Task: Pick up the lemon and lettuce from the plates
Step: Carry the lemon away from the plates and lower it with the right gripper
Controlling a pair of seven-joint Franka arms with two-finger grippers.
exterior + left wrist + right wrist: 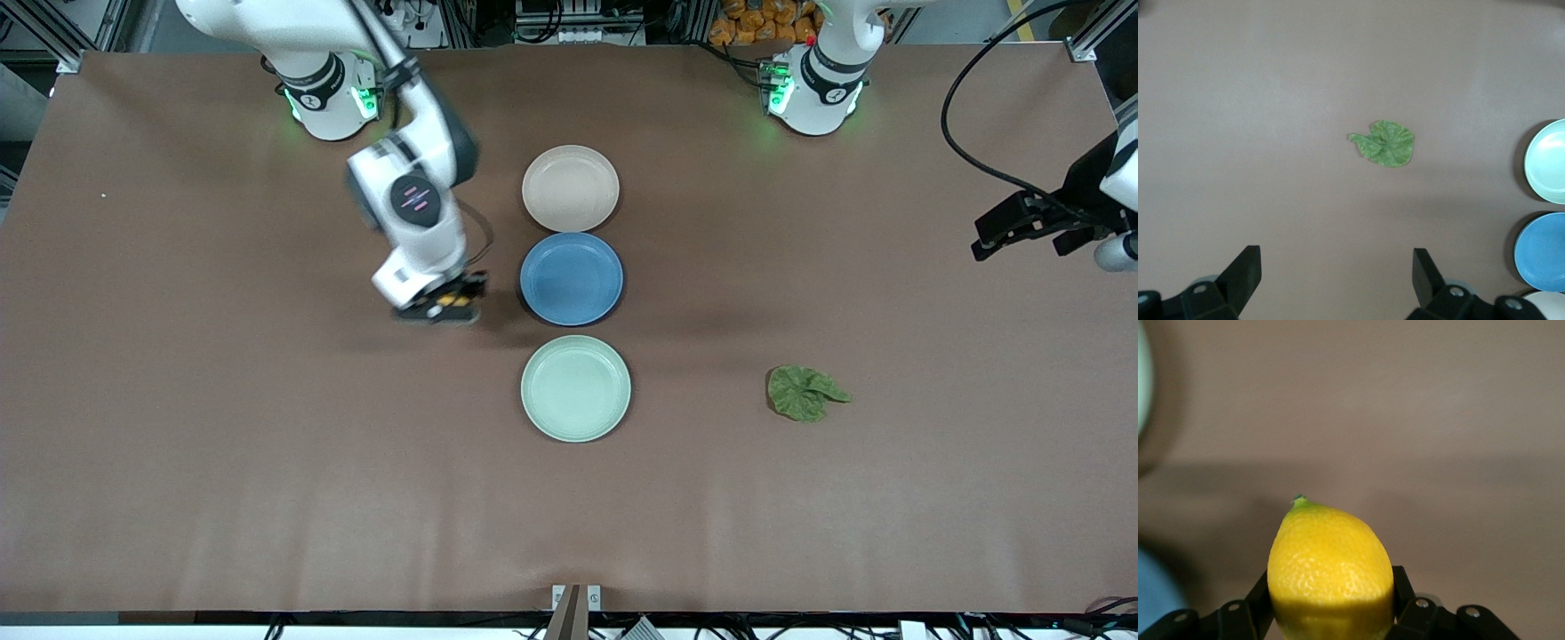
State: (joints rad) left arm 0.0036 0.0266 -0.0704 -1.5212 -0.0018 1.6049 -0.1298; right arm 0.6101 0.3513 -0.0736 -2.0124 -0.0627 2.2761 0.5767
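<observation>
My right gripper point(449, 305) is shut on the yellow lemon point(1330, 570) and holds it low over the bare table beside the blue plate, toward the right arm's end. The lemon shows as a yellow speck in the front view point(451, 301). The green lettuce leaf point(805, 392) lies flat on the bare table toward the left arm's end, level with the mint plate point(575, 388); it also shows in the left wrist view point(1385, 143). The beige plate point(570, 188) and the mint plate hold nothing. My left gripper point(1022, 233) is open and empty, up at the table's edge.
A blue plate point(571, 278) sits between the beige and mint plates in a row at the table's middle. The mint plate point(1548, 161) and blue plate point(1541, 251) show at the edge of the left wrist view. A black cable hangs by the left arm.
</observation>
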